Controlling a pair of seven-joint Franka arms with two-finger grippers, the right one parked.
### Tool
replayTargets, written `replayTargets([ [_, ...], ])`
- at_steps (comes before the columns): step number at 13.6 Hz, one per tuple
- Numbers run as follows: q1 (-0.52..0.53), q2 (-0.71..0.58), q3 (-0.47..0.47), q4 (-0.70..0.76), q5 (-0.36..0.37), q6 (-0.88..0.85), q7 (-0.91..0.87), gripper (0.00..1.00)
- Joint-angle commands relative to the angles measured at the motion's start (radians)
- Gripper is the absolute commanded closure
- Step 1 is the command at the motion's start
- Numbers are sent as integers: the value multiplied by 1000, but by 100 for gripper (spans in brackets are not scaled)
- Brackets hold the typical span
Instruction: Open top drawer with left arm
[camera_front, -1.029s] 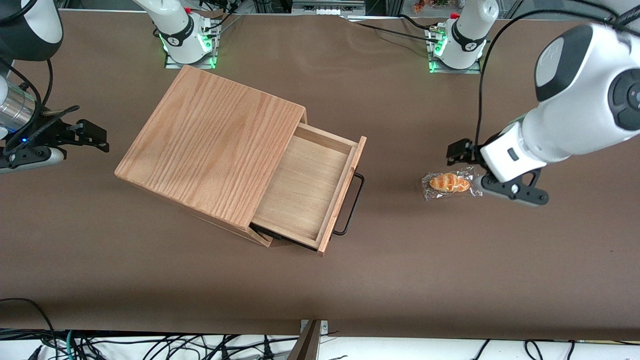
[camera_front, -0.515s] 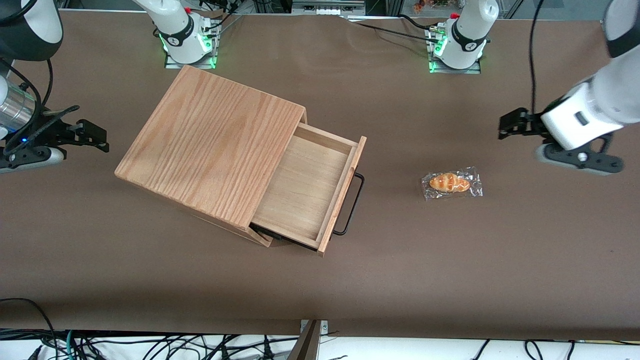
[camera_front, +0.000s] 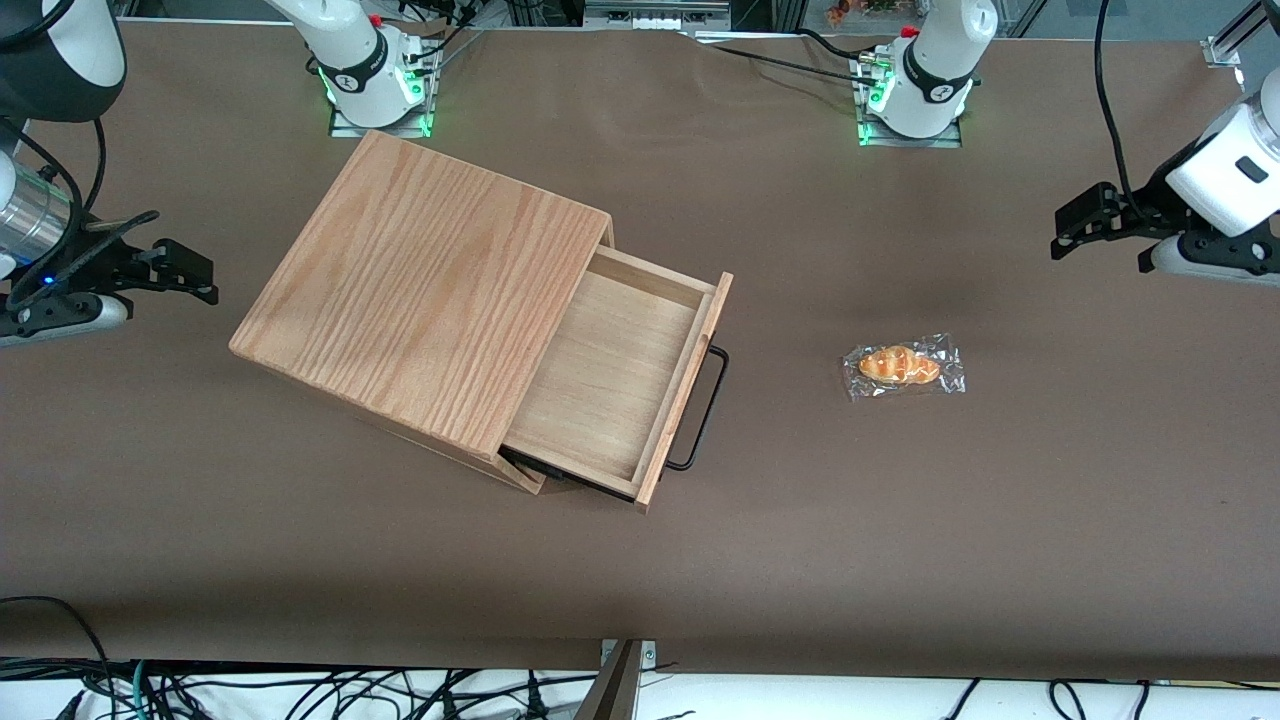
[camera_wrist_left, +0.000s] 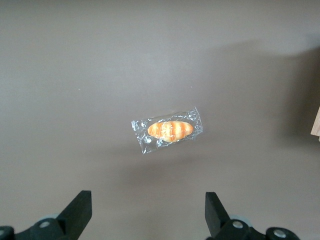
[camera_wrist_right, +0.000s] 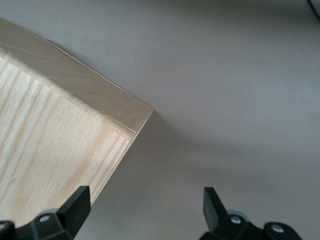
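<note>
One sec ago the glossy white left arm (camera_front: 1225, 170) hung high w/ its small black jaws well above the clear-wrapped orange bread roll (camera_front: 903, 366); now it has pulled back up and out toward the working arm's end of the bench (camera_front: 900, 560), w/ the black jaws (camera_front: 1082, 222) well apart from roll and cabinet. In the wrist view the jaws (camera_wrist_left: 148, 214) are spread wide, nothing between them, roll (camera_wrist_left: 169, 130) seen past them.

Shallow pale-wood top drawer (camera_front: 610, 375) sits approx mid-bench, slid well out from under the broad oak-grain lid panel (camera_front: 425, 290), tray bare inside. Its long thin black bar handle (camera_front: 704, 408) faces the working arm's end; nothing touching it. Drawer hasn't shifted across the three front views, so no pull is going on.

Judgement: opening looks done, or as near as the runners allow; the arm's retreat reads as release and back-off, not a fresh approach. Roll unmoved, lying nearer the working arm's end than the drawer, between handle and jaws.
</note>
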Motion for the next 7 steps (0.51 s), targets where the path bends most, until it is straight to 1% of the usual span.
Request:
replayTargets([
  [1, 8, -18, -8, -21, 24, -3, 5, 0],
  [7, 8, -5, -5, -13, 28, -27, 7, 0],
])
